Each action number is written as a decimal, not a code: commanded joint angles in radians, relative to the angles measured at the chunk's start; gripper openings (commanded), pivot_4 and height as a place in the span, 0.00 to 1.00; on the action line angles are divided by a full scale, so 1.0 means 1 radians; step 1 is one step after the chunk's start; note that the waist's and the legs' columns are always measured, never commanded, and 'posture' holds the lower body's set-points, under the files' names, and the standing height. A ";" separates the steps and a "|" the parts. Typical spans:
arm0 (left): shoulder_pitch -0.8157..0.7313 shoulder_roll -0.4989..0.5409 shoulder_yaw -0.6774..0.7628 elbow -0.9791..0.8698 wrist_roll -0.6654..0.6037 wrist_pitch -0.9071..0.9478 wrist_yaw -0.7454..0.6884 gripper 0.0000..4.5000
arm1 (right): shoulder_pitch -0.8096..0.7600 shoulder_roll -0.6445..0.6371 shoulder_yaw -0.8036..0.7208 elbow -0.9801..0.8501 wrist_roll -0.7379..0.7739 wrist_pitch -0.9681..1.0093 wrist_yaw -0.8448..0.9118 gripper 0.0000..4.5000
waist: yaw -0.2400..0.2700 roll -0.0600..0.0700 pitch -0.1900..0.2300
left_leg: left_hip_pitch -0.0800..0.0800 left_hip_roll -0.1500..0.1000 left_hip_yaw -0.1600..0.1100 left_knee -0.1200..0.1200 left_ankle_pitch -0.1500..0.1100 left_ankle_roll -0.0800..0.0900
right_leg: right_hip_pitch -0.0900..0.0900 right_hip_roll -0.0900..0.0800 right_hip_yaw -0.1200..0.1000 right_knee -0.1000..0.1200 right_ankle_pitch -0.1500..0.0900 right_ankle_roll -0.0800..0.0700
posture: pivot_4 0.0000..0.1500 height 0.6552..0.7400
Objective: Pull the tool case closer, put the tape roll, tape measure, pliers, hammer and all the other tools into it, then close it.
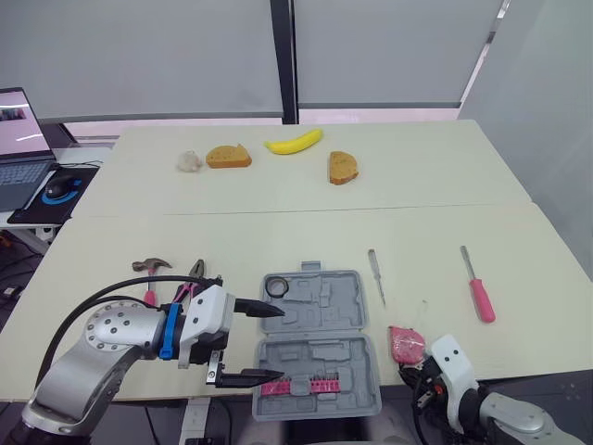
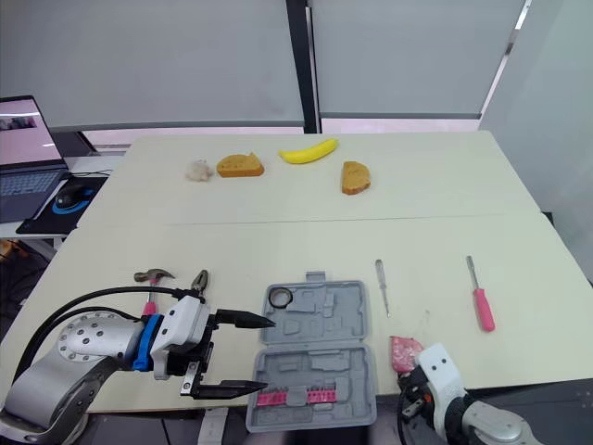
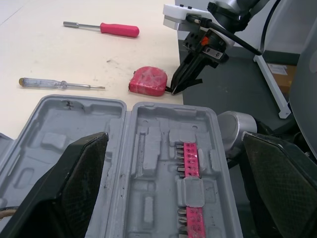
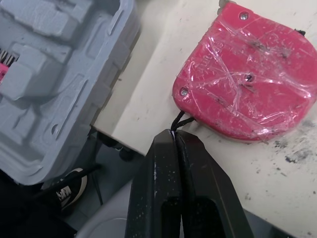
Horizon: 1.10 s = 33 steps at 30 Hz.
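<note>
The grey tool case point(image 1: 359, 311) lies open at the table's front edge, with a tape roll point(image 1: 277, 288) in its far half and a pink bit strip point(image 1: 301, 386) in its near half. My left gripper point(image 1: 281, 342) hovers open at the case's left side, over its hinge line. Right of the case the pink tape measure point(image 1: 405, 342) lies at the table edge. My right gripper point(image 4: 174, 136) is shut, its tips pinching the tape measure's black cord. Hammer point(image 1: 150, 269) and pliers point(image 1: 192, 278) lie left of the case. A slim tester screwdriver point(image 1: 376, 274) and a pink-handled screwdriver point(image 1: 479, 289) lie to the right.
At the far side of the table lie a banana point(image 1: 294, 142), two bread slices point(image 1: 228, 157) point(image 1: 342, 169) and a white lump point(image 1: 189, 161). A laptop point(image 1: 20, 148) and a mouse point(image 1: 57, 189) sit on a side desk at far left.
</note>
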 commanded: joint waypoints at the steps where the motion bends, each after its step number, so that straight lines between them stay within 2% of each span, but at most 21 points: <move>1: 0.007 0.002 0.000 -0.023 -0.004 -0.018 -0.003 1.00 | 0.014 -0.006 0.001 -0.045 0.019 -0.005 0.006 0.00 | 0.001 0.000 0.000 | 0.000 0.000 0.000 0.000 0.000 0.000 | 0.000 0.000 0.000 0.000 0.000 0.000 | 1.00 1.00; 8: 0.006 0.002 -0.006 -0.008 0.003 -0.033 -0.010 1.00 | 0.021 -0.010 0.008 -0.041 0.014 -0.007 0.004 0.00 | 0.007 0.000 0.000 | 0.000 0.000 0.000 0.000 0.000 0.000 | 0.000 0.000 0.000 0.000 0.000 0.000 | 1.00 1.00; 11: 0.002 0.001 -0.010 0.000 0.006 -0.039 -0.011 1.00 | 0.010 0.032 -0.033 -0.033 0.037 0.015 -0.026 0.00 | 0.011 0.000 0.000 | 0.000 0.000 0.000 0.000 0.000 0.000 | 0.000 0.000 0.000 0.000 0.000 0.000 | 1.00 1.00; 17: -0.003 -0.002 -0.019 0.009 0.008 -0.050 -0.012 1.00 | 0.048 -0.003 -0.087 -0.098 0.111 0.069 0.021 0.28 | 0.014 0.000 0.000 | 0.000 0.000 0.000 0.000 0.000 0.000 | 0.000 0.000 0.000 -0.001 0.000 0.000 | 1.00 1.00; 21: -0.002 -0.004 -0.019 0.010 0.008 -0.051 -0.010 1.00 | 0.103 -0.093 -0.133 -0.169 0.160 0.084 0.091 0.50 | 0.014 0.000 0.000 | 0.000 0.000 0.000 0.000 0.000 0.000 | 0.000 0.000 0.000 -0.001 0.000 0.000 | 1.00 1.00; 25: -0.001 -0.004 -0.020 0.008 0.007 -0.050 -0.009 1.00 | 0.136 -0.231 -0.193 -0.198 0.114 -0.076 0.205 0.73 | 0.014 -0.001 0.000 | 0.000 0.000 0.000 0.001 0.000 0.000 | 0.001 0.000 0.000 -0.001 -0.002 0.004 | 1.00 1.00; 28: -0.010 -0.006 -0.029 0.002 0.003 -0.045 -0.010 1.00 | 0.074 -0.326 -0.225 -0.101 0.043 -0.287 0.315 0.95 | 0.014 -0.002 0.000 | 0.001 0.000 0.000 0.001 0.000 0.000 | 0.002 0.000 -0.001 -0.001 -0.003 0.005 | 1.00 1.00; 29: -0.015 -0.007 -0.033 0.001 0.001 -0.043 -0.010 1.00 | 0.051 -0.346 -0.230 -0.067 0.027 -0.341 0.344 0.99 | 0.014 -0.002 0.000 | 0.001 0.000 0.000 0.001 0.000 0.000 | 0.003 0.000 -0.001 -0.001 -0.003 0.005 | 1.00 1.00; 33: -0.054 -0.013 -0.059 0.002 -0.004 -0.038 -0.018 1.00 | -0.056 -0.405 -0.172 0.122 -0.060 -0.531 0.433 0.99 | 0.014 -0.003 0.001 | 0.001 0.000 0.000 0.001 0.000 0.000 | 0.003 0.000 -0.001 -0.001 -0.002 0.004 | 1.00 1.00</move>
